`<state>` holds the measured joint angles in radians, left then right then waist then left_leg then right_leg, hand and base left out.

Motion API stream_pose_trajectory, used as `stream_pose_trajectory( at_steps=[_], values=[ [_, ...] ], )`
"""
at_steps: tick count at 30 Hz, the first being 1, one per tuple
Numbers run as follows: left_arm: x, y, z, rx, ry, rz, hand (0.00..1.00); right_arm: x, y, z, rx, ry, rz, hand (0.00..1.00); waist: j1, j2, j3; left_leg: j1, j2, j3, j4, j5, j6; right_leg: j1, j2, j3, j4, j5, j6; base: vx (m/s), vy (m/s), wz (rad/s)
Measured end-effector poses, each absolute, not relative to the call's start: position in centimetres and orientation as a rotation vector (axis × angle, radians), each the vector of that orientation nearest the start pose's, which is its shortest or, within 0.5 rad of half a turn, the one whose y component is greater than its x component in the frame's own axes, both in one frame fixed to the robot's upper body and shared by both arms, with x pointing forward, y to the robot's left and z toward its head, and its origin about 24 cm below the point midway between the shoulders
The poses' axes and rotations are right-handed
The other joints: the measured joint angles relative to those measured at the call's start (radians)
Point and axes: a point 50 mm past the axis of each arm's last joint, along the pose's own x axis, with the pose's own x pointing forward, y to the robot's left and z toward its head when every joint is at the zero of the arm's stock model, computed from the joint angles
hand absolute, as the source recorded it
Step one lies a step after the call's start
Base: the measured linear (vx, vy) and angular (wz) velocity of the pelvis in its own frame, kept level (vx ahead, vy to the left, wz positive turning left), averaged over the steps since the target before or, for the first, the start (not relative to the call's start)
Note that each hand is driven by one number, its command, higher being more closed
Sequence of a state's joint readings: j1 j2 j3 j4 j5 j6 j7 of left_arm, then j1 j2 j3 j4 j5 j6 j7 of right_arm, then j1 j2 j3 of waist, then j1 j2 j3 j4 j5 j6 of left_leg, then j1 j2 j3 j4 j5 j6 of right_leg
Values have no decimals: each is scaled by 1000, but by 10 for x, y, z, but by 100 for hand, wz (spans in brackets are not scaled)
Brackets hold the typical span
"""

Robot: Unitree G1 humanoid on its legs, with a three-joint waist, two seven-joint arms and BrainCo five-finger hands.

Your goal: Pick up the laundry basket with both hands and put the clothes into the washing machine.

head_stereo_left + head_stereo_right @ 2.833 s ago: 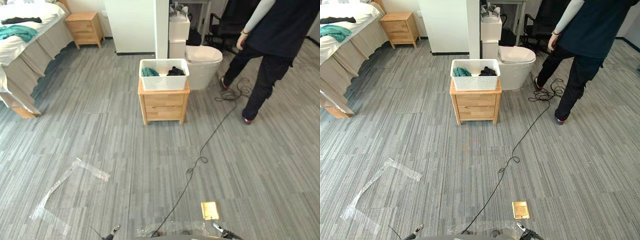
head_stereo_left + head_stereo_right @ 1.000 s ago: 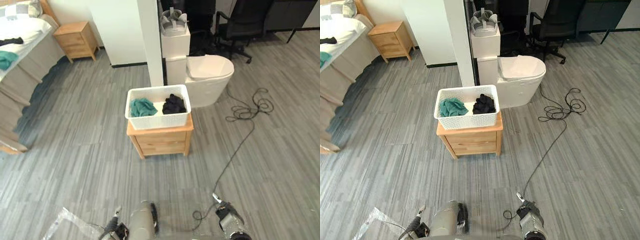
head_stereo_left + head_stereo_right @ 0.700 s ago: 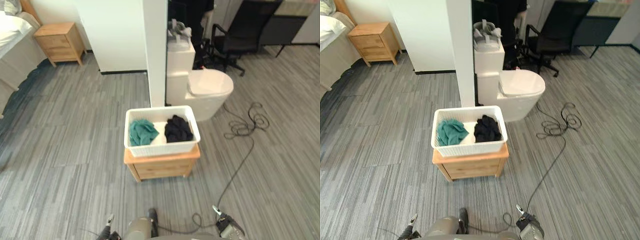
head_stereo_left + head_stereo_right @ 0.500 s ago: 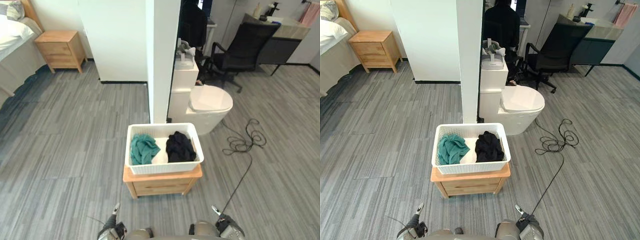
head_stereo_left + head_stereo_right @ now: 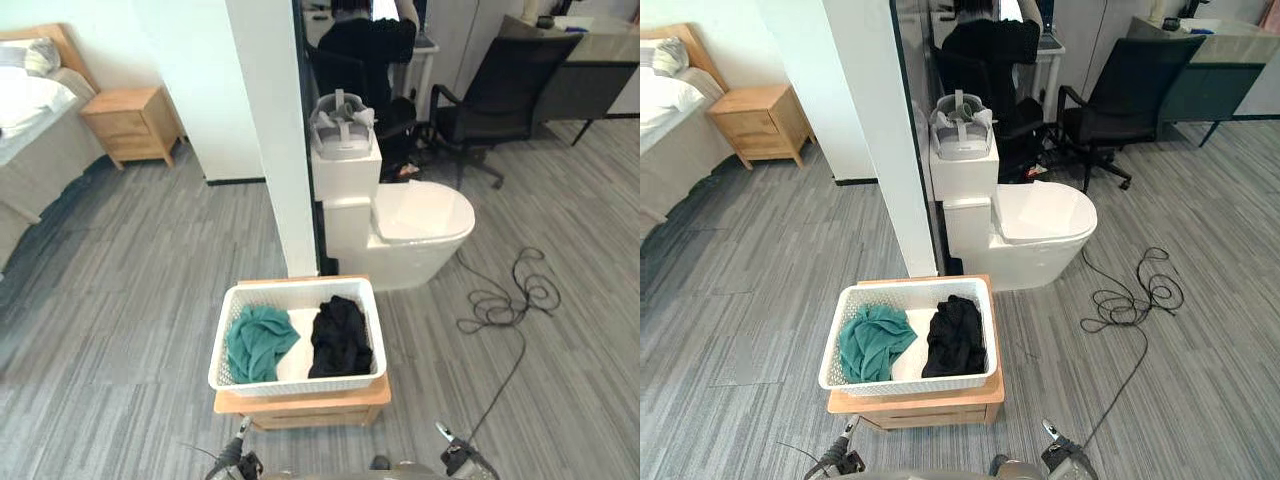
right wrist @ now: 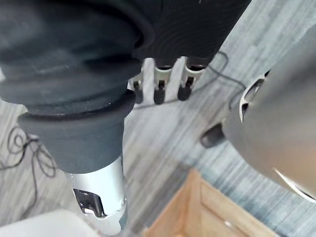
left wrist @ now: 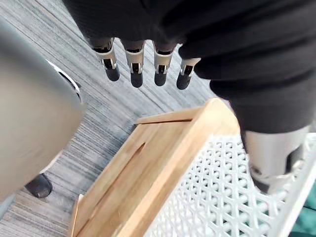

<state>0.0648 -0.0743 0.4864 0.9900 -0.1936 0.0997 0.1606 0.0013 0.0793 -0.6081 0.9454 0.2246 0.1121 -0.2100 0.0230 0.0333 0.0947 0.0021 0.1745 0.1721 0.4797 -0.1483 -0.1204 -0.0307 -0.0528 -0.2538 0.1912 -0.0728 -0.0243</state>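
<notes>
A white lattice laundry basket (image 5: 300, 383) stands on a small wooden nightstand (image 5: 305, 406) close in front of me. Inside it lie a teal garment (image 5: 258, 342) on the left and a black garment (image 5: 340, 338) on the right. My left hand (image 7: 133, 61) hangs open beside the nightstand's corner (image 7: 148, 173) and the basket's wall (image 7: 217, 197), touching neither. My right hand (image 6: 158, 79) hangs open over the floor, with a corner of the nightstand (image 6: 207, 207) past it. Both hands hold nothing.
A white pillar (image 5: 275, 140) rises just behind the basket. Beside it is a white toilet (image 5: 415, 225) with a headset (image 5: 342, 125) on its tank. A cable coil (image 5: 510, 300) lies on the right. Further back are a person (image 5: 365, 40), an office chair (image 5: 500, 90), another nightstand (image 5: 130, 125) and a bed (image 5: 30, 120).
The camera has come forward, so the basket and nightstand now sit close and low in view. The person has gone from the right side to behind the pillar.
</notes>
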Motion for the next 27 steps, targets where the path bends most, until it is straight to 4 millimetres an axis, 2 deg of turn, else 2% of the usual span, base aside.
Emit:
stream_pose_trajectory(
  at_steps=[2, 4, 5, 7, 8, 9, 11, 15, 17, 19, 20, 23, 27],
  values=[
    [78, 186, -166, -415, 1166, 684, 0, 112, -201, -154, 483, 1042, -784, 0, 2, 13, 1, -29, 14, -6, 75, -2, 10, -1, -10, 6, 20, -14, 4, 45, 7, -7],
    [73, 187, -167, -423, 1173, 708, 0, 116, -199, -152, 477, 1025, -776, 0, -6, 10, 2, -27, 25, 18, 36, -19, 25, -1, -21, 8, 20, -19, 9, 26, 46, 2],
    [71, 190, -167, -437, 1170, 742, 0, 120, -201, -149, 470, 998, -790, 0, -8, 9, 3, -25, 38, 30, -33, -23, 32, -9, -28, 13, 22, -23, 14, 7, 110, 5],
    [70, 189, -167, -445, 1171, 768, 0, 130, -208, -141, 446, 933, -807, 0, -9, 10, 2, -3, 43, 32, -170, -8, 22, -50, -45, 26, 60, -39, 43, -25, 178, -15],
    [67, 184, -168, -451, 1184, 777, 0, 139, -212, -133, 432, 878, -813, 0, -7, 26, 4, 7, 53, 37, -242, 7, -16, -84, -45, 43, 97, -50, 59, -44, 220, -35],
    [66, 183, -169, -456, 1191, 779, 0, 142, -214, -131, 442, 854, -825, 0, -8, 29, 3, 18, 52, 39, -268, -19, -14, -97, -46, 55, 108, -53, 64, -25, 302, -40],
    [66, 195, -167, -428, 1179, 791, 0, 142, -217, -126, 458, 816, -851, 0, -10, -2, 0, 20, -4, 83, -315, -11, 9, -96, -84, 100, 46, 0, 85, 25, 313, -38],
    [62, 204, -165, -397, 1167, 822, 0, 149, -234, -106, 461, 674, -909, 0, -12, -12, -3, 44, -55, 153, -363, -2, 22, -97, -98, 161, -61, 72, 119, 97, 204, -46],
    [69, 210, -161, -395, 1122, 829, 0, 153, -241, -95, 447, 613, -929, 0, -13, -17, -6, 43, -67, 165, -364, -2, 22, -96, -102, 181, -95, 92, 129, 79, 104, -33],
    [86, 220, -152, -394, 1024, 834, 0, 159, -251, -77, 433, 519, -951, 0, -16, -3, 3, 43, -70, 164, -370, -2, 22, -94, -102, 184, -109, 98, 134, 71, 34, -12],
    [95, 229, -145, -384, 957, 840, 0, 163, -256, -67, 425, 460, -955, 0, -31, 3, 8, 42, -68, 160, -373, -2, 22, -94, -99, 187, -112, 99, 135, 55, -4, 0],
    [105, 249, -129, -346, 836, 869, 0, 170, -265, -46, 404, 345, -964, 0, -38, 7, 10, 44, -62, 158, -376, -2, 22, -90, -86, 189, -124, 101, 131, 44, -24, -5],
    [121, 265, -110, -312, 708, 885, 0, 170, -292, -13, 314, 178, -1046, 0, -40, 4, 21, 44, -53, 132, -382, -2, 22, -69, -74, 180, -146, 105, 126, -1, -24, 3]
  ],
)
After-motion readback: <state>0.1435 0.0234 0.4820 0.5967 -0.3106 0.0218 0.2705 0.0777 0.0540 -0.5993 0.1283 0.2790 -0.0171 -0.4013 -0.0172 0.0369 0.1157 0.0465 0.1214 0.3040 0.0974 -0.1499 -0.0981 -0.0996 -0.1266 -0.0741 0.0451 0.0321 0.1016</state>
